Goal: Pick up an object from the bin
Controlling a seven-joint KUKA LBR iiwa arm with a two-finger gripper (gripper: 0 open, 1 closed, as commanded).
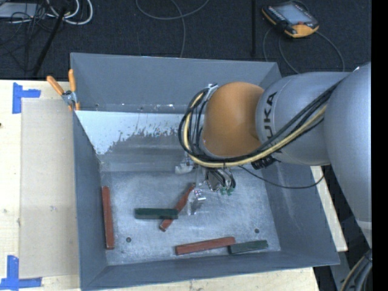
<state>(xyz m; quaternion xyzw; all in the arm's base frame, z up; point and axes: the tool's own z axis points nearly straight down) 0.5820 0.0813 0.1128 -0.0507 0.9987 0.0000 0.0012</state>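
Observation:
My gripper (197, 200) hangs low over the middle of the bin floor, below the orange wrist cover. A short red-brown stick (174, 212) lies slanted just to its left, its upper end right beside the gripper's tip. Whether they touch I cannot tell. A dark green stick (155, 213) lies flat across that stick's lower half and stretches away to the left.
A long red-brown stick (108, 217) lies along the bin's left wall. Near the front wall lie another red-brown stick (204, 245) and a short dark green bar (248, 246), end to end. The arm covers the bin's right rear.

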